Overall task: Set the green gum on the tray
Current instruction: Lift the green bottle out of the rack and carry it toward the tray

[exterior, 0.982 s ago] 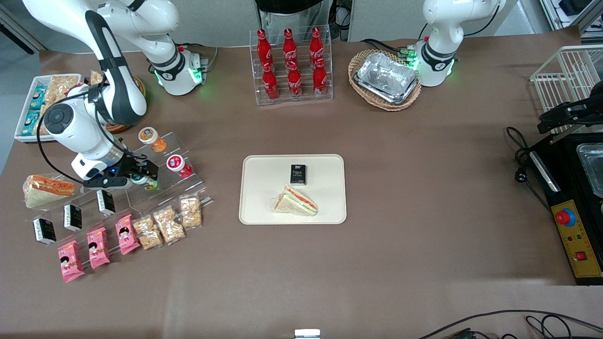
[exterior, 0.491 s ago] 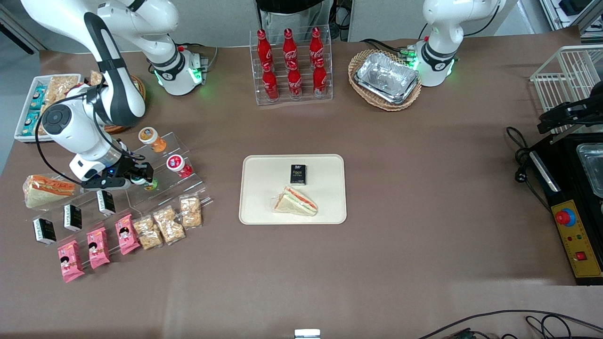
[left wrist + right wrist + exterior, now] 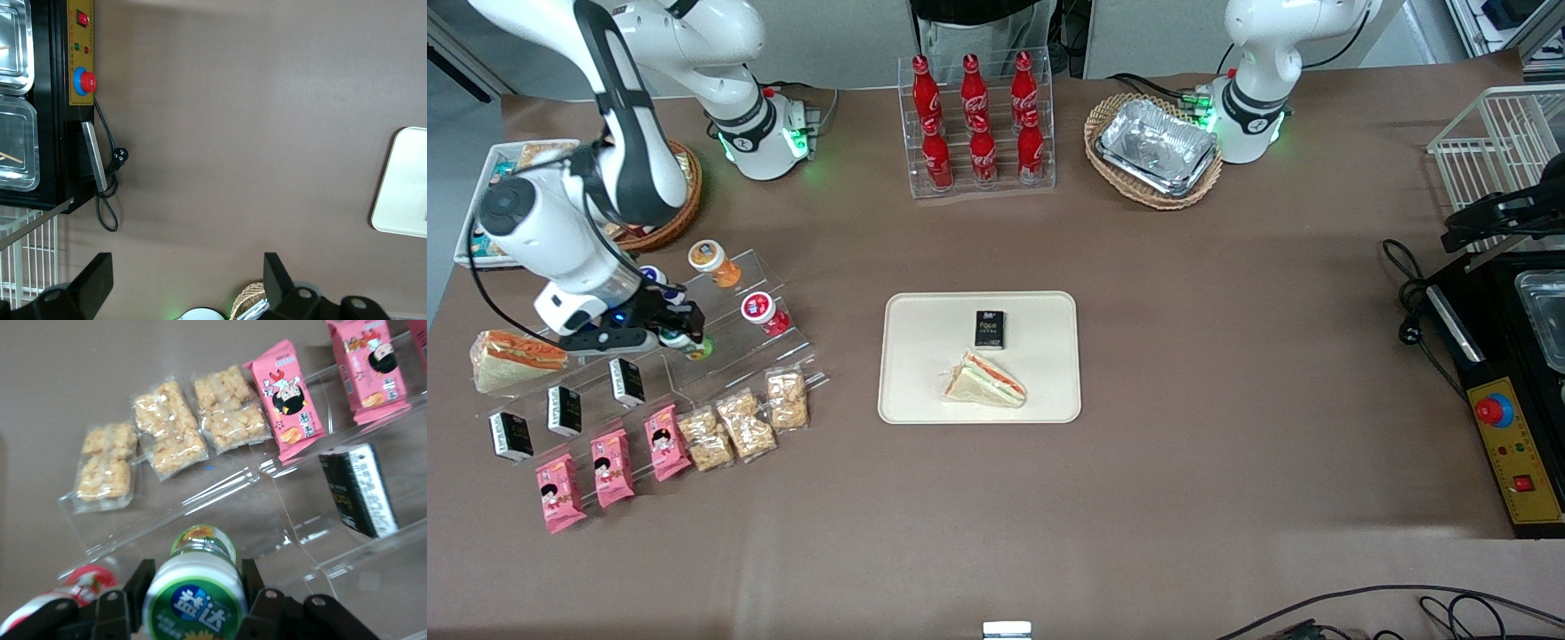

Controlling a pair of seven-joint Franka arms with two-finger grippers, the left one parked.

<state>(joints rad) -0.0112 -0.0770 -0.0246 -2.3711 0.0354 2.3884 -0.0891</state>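
The green gum (image 3: 195,597), a small jar with a green-and-white lid, sits between the fingers (image 3: 251,581) of my right gripper (image 3: 193,587), which is shut on it. In the front view the gripper (image 3: 679,335) holds the green gum (image 3: 695,348) just over the clear acrylic stand (image 3: 729,356) at the working arm's end of the table. The cream tray (image 3: 925,356) lies mid-table, well apart from the gripper, and carries a black packet (image 3: 990,328) and a wrapped sandwich (image 3: 985,380). A corner of the tray (image 3: 407,187) shows in the left wrist view.
A red-lidded jar (image 3: 760,309), an orange-lidded jar (image 3: 710,260) and a blue-lidded jar (image 3: 651,273) stand on the stand near the gripper. Pink packets (image 3: 609,467), cracker bags (image 3: 743,422) and black packets (image 3: 565,409) lie nearer the camera. Cola bottles (image 3: 975,116) and foil containers (image 3: 1158,147) stand farther back.
The gripper with the green gum has lifted a little. The blue-lidded jar has come into view as the arm moved off it.
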